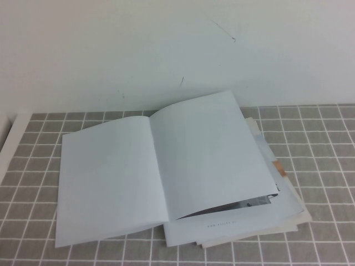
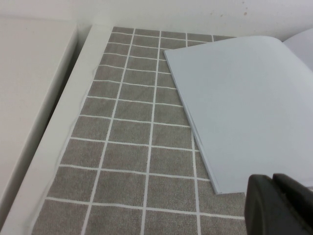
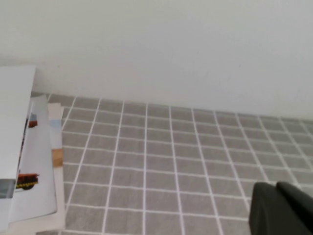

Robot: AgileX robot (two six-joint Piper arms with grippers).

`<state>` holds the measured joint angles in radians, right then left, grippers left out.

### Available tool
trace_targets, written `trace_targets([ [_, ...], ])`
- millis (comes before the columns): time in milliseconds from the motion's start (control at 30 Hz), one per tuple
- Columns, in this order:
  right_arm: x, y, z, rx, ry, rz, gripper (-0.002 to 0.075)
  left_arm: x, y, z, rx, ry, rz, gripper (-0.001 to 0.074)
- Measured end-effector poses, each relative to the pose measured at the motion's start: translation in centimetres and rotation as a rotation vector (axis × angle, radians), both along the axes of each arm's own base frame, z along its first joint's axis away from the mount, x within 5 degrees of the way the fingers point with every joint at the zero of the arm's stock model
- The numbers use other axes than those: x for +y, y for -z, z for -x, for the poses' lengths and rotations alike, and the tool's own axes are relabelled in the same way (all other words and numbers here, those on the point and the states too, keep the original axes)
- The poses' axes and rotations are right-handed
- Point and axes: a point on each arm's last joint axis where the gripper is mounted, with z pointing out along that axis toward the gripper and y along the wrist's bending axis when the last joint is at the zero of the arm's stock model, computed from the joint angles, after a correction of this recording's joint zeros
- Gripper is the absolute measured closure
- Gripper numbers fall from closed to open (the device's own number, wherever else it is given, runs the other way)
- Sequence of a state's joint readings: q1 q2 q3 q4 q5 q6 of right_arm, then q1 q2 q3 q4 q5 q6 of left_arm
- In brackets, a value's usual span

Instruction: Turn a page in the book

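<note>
Grey tiled table [image 3: 161, 161]; pile of loose papers [image 3: 34, 176] at nine o'clock; right gripper [image 3: 281, 210] at five o'clock.

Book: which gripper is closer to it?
Left. The left gripper hangs just past the book at a corner of its blank left page; the right gripper is across open tiles from it.
</note>
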<state>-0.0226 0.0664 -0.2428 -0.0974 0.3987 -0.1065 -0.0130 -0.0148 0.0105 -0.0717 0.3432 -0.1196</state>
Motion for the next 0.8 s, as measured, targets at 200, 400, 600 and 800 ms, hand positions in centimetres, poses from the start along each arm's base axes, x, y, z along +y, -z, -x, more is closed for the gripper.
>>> trace_targets([
  [200, 0.1, 5.6, -1.0, 0.037, 0.023, -0.172, 0.0727, 0.0, 0.0, 0.0, 0.000, 0.000, 0.000, 0.0738],
  [400, 0.1, 7.5, -0.8, 0.056, 0.066, -0.259, 0.0727, 0.0, 0.0, 0.0, 0.000, 0.000, 0.000, 0.0738],
  [600, -0.2, 7.9, -0.5, 0.105, 0.117, -0.232, 0.0727, 0.0, 0.0, 0.0, 0.000, 0.000, -0.001, 0.0738],
  [800, -0.2, 7.9, -0.4, 0.132, 0.097, -0.153, 0.0727, 0.0, 0.0, 0.0, 0.000, 0.000, -0.001, 0.0738],
])
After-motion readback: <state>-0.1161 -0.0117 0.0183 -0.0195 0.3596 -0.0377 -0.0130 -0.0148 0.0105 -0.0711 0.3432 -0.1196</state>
